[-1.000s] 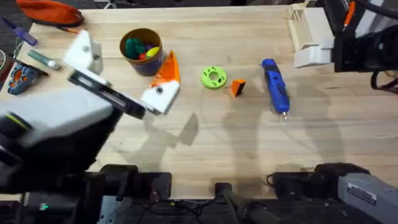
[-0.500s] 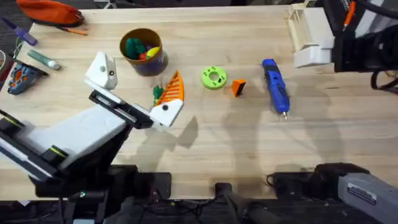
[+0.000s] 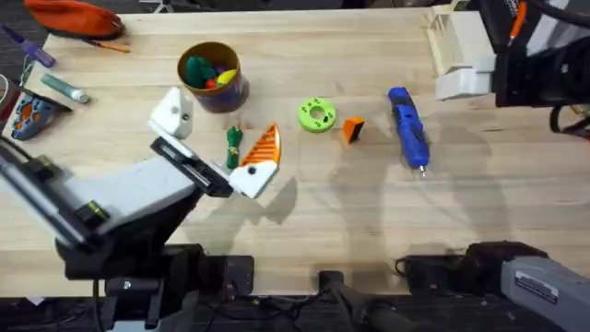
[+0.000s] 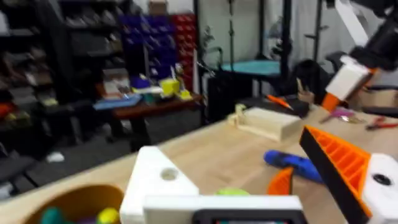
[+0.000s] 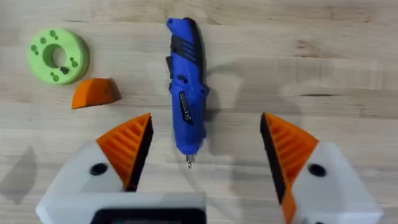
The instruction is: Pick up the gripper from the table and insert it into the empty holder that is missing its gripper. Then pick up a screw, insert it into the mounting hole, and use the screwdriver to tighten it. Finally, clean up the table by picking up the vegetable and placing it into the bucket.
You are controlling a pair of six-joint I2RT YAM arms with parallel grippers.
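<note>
The loose orange wedge (image 3: 352, 130) lies on the table (image 3: 369, 212) between the lime-green disc (image 3: 316, 115) and the blue screwdriver (image 3: 408, 127). The vegetable (image 3: 233, 145) lies between the left gripper's (image 3: 218, 138) spread fingers, below the bucket (image 3: 212, 76). The right gripper (image 5: 205, 155) hangs spread above the screwdriver's tip, its arm partly out of sight.

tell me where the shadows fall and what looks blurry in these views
Overhead: soft grey shadows lie on the table just right of the left gripper and around the screwdriver. Left wrist: the shelves in the room behind are soft. Right wrist: a shadow lies right of the screwdriver.
</note>
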